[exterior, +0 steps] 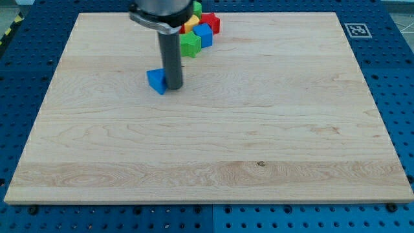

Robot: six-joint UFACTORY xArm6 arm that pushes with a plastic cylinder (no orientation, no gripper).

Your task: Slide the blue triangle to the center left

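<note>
The blue triangle (156, 81) lies on the wooden board (207, 142), left of centre in the upper part of the view. My tip (174, 87) stands right beside it on its right side, touching or almost touching it. The dark rod rises from there to the arm's mount at the view's top.
A cluster of blocks sits at the view's top centre: a green block (190, 44), a blue block (204, 34), a red block (211, 24), a yellow piece (191, 22) and another green block (196, 8). A fiducial marker (356, 29) is at the board's top right corner.
</note>
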